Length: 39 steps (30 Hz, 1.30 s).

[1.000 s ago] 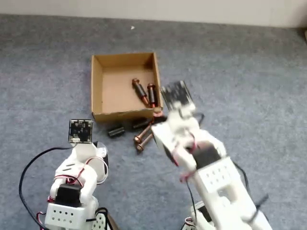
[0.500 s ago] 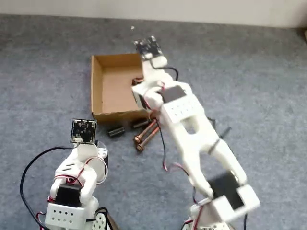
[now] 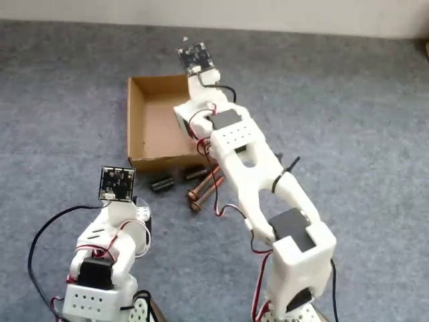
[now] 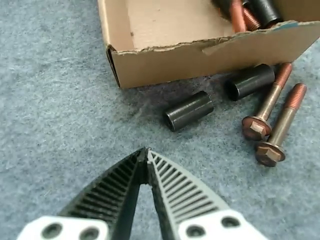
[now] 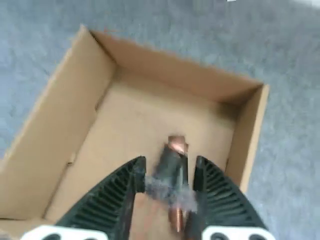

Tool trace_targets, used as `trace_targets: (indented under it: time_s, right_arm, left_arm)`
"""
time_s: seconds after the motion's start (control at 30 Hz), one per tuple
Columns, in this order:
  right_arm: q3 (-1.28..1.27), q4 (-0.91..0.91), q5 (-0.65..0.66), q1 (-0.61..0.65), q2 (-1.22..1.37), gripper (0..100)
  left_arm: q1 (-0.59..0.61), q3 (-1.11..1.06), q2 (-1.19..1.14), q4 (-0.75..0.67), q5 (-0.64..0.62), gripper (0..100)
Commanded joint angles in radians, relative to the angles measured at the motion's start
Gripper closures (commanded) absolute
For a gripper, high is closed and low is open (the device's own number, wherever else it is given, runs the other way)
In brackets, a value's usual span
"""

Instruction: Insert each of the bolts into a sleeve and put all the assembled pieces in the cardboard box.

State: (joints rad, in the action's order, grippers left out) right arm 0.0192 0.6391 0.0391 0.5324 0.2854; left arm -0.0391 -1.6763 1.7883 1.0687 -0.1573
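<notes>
My right gripper hangs over the open cardboard box, opening to let go of an assembled piece, a black sleeve with a copper bolt tip poking out. In the high view the right arm stretches across the box and covers its right half. My left gripper is shut and empty above the carpet, a short way from the box's front wall. Between them lie two loose black sleeves and two copper bolts. Two more assembled pieces lie inside the box.
Grey carpet surrounds the box on every side. In the high view the loose sleeves and bolts sit just in front of the box, between the two arms. The left arm stands at the near left.
The right arm swung from the carpet by the box's front right corner to over the box, carrying the assembled piece. The left arm has hardly moved.
</notes>
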Motion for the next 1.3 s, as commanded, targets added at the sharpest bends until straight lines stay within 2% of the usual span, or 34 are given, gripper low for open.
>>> trace_targets:
  time_s: [0.0,0.27,0.4,0.57,0.67,0.8,1.03,1.27]
  right_arm:
    - [0.081,0.096,-0.008,-0.016,-0.064,84.9]
    - [0.096,0.441,-0.003,-0.016,-0.285,84.9]
    - [0.096,0.584,0.002,0.004,-0.298,84.9]
    - [0.022,0.677,0.222,0.119,-0.305,84.9]
    - [-0.056,0.670,0.330,0.211,-0.295,84.8]
    - [-0.153,0.568,0.431,0.285,-0.278,84.7]
    - [-0.174,0.464,0.542,0.323,-0.159,84.6]
    - [-0.031,0.440,0.591,0.349,0.004,84.6]
  left_arm:
    - [0.027,-0.021,-0.002,-0.021,0.009,99]
    - [0.147,-0.021,-0.001,-0.091,0.009,99]
    - [0.211,-0.021,-0.001,-0.138,0.009,99]
    - [0.280,-0.021,-0.001,-0.172,0.009,99]
    - [0.286,-0.021,-0.001,-0.172,0.009,99]
    - [0.286,-0.021,-0.001,-0.172,0.009,99]
    - [0.282,-0.021,-0.001,-0.172,0.009,99]
    - [0.280,-0.021,-0.001,-0.172,0.009,99]
